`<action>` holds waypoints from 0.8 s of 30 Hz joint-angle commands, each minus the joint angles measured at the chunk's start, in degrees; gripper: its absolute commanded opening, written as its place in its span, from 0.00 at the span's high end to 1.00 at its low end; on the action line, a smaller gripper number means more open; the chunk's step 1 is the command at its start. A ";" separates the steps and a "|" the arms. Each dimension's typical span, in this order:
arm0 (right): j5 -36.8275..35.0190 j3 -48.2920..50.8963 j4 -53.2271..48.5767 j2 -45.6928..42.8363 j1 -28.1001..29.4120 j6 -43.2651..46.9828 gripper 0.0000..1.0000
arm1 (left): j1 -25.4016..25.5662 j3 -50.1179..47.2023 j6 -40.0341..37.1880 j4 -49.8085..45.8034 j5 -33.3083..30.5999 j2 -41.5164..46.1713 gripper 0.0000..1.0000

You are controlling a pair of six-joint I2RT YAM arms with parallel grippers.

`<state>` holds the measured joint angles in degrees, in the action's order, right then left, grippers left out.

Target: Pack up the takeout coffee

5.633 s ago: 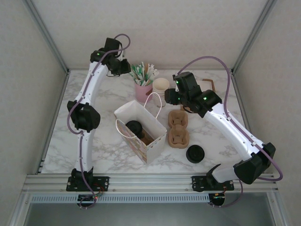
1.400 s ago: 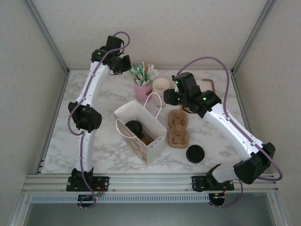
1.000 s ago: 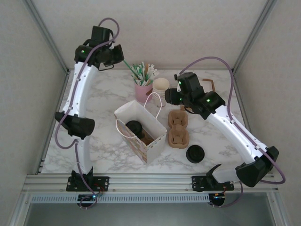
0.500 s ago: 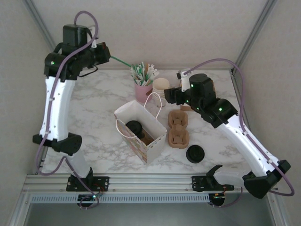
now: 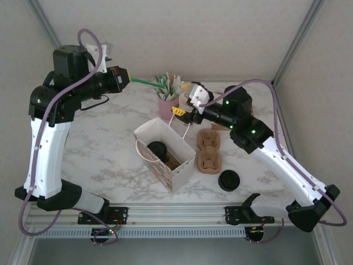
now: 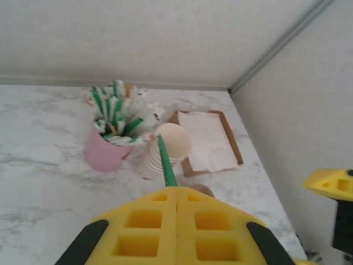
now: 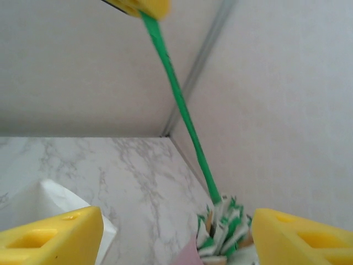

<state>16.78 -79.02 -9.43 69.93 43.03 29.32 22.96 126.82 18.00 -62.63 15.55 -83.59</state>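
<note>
My left fingers [image 5: 125, 75], lifted higher than before, stay clamped on a green straw [image 5: 142, 82] over the pink cup [image 5: 167, 108]; my right fingers [image 5: 177, 111] have spread apart nearby

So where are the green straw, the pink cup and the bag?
green straw [image 6: 165, 164], left wrist view, middle of its shaft.
pink cup [image 6: 103, 155], left wrist view, its side.
bag [image 5: 185, 173], top view, outer wall.

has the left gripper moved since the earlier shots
Yes. The left gripper has pulled left, away from the pink cup, with a green straw clamped in its shut jaws.
</note>
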 commanded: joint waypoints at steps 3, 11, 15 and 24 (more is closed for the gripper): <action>0.53 -6.71 2.28 5.12 6.24 10.58 0.31 | 4.10 -1.95 1.61 2.66 3.45 2.26 1.00; -8.33 -13.64 0.91 9.93 9.15 13.59 0.58 | 9.00 -4.08 1.90 2.76 2.63 3.92 1.00; -10.10 -14.50 0.92 10.90 9.26 13.40 0.60 | 10.32 -5.01 1.63 3.39 3.52 4.40 1.00; -9.53 -14.84 -0.49 11.72 9.70 13.36 0.59 | 11.79 -5.27 2.10 4.84 4.74 4.40 1.00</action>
<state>8.54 -92.07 -9.56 80.60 51.96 42.46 33.32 122.17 19.53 -60.07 18.00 -80.34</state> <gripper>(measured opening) 0.404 0.042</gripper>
